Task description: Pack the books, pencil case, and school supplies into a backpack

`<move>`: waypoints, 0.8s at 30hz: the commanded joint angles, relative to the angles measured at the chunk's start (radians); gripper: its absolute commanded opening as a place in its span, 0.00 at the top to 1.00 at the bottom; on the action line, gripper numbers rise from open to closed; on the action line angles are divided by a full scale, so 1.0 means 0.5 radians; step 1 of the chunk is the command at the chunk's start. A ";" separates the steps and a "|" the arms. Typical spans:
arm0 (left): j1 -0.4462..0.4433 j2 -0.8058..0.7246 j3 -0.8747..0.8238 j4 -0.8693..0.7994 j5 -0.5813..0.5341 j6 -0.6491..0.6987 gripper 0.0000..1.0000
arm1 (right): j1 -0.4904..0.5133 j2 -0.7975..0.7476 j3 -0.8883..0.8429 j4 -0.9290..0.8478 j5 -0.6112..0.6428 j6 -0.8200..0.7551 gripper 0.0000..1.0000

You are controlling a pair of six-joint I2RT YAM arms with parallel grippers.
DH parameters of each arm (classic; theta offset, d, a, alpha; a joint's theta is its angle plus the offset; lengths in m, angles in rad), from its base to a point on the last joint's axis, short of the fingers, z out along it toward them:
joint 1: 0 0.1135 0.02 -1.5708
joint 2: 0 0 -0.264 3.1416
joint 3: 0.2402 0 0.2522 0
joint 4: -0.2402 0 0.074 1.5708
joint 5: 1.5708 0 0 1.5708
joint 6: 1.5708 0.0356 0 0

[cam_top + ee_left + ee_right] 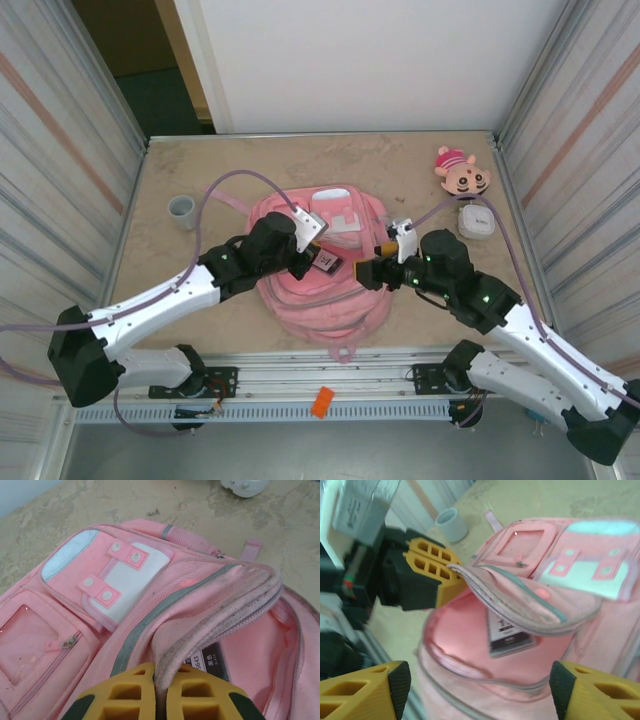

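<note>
Starting at my left, the grey cup [182, 209] stands alone on the table [200, 160], well away from the work. Next comes the left gripper [161, 685], its yellow fingers pressed together on the flap [220, 610] of the backpack [330, 300], pinching the zip edge and lifting it so the main compartment gapes. The backpack lies flat in the middle of the table, between my two arms, with its front pockets facing up. I read its long axis as running from the near edge to the far one.

Inside the raised mouth I can see a flat card with a black-and-white label [507, 630], lying at a slant across the bag.

The right gripper [480, 682] hovers just beside the opening with its fingers spread wide and nothing between them. On the right wrist camera the mouth is straight ahead of it. So the left arm is tied up as the holder, and the right arm is my free one and the nearer to whatever goes in. Anything long should go in along the bag's axis, under the flap.

Further right sit a white box [476, 222] and a plush head [462, 172].
</note>
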 commanded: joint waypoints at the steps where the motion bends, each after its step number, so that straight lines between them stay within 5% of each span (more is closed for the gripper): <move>1: 0.003 -0.103 -0.002 0.185 0.112 0.022 1.00 | 0.014 0.161 0.086 -0.023 0.114 -0.758 0.24; 9: 0.004 -0.058 -0.017 0.219 0.263 0.085 1.00 | -0.055 0.656 0.144 0.319 -0.264 -1.250 0.33; 12: 0.007 -0.069 -0.049 0.219 0.248 0.069 0.93 | -0.134 0.770 0.232 0.281 -0.455 -1.251 0.63; 15: 0.058 -0.141 -0.129 0.154 0.225 0.066 0.61 | -0.247 0.787 0.274 0.220 -0.697 -1.251 0.93; 19: 0.368 -0.313 -0.260 -0.013 0.546 0.074 0.36 | -0.355 0.760 0.244 0.212 -0.892 -1.250 0.98; 24: 0.962 -0.518 -0.365 -0.253 1.343 0.448 0.29 | -0.385 0.759 0.205 0.217 -0.963 -1.267 0.98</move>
